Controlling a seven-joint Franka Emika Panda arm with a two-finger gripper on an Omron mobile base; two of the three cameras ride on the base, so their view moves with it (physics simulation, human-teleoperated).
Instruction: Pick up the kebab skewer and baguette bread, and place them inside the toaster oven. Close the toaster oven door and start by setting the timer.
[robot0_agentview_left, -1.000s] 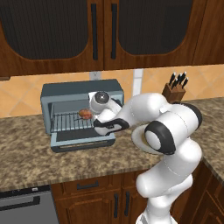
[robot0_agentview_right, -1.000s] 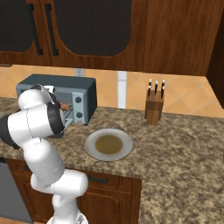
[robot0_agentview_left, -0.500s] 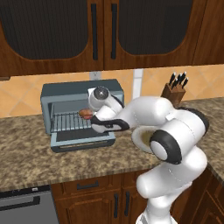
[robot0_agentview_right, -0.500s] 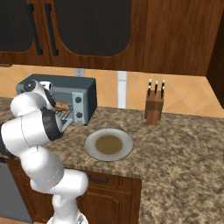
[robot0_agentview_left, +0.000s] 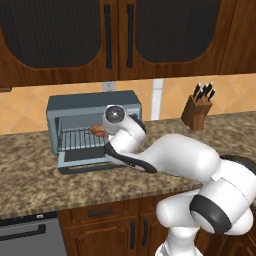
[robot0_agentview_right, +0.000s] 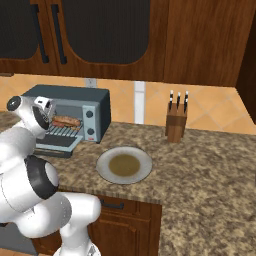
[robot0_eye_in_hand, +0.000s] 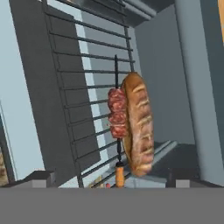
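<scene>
Here I see the bench (robot0_agentview_left: 45, 187), a speckled brown stone surface under dark wood cabinets, carrying everything the claw works on. On it the toaster oven (robot0_agentview_left: 127, 101) stands directly in front of the claw, a blue-grey box with two round knobs (robot0_agentview_right: 89, 120) on its right face. The toaster oven door (robot0_agentview_left: 82, 161) hangs open, lying flat and low beneath my arm's wrist. Well off to the claw's right on the bench sit a round plate (robot0_agentview_right: 124, 165) and, farther back, a wooden knife block (robot0_agentview_right: 176, 125).

Inside the oven, the wire rack (robot0_eye_in_hand: 92, 103) stretches ahead of the claw. On that rack lies the baguette bread (robot0_eye_in_hand: 139, 124), an orange-brown scored loaf, just ahead of the claw tips. Touching its side is the kebab skewer (robot0_eye_in_hand: 117, 113), a thin stick with reddish-brown chunks, its orange handle end nearest the claw.

The claw (robot0_eye_in_hand: 111, 179) sits at the oven mouth, its two dark tips spread wide apart with nothing between them, clear of both the loaf and the skewer.
</scene>
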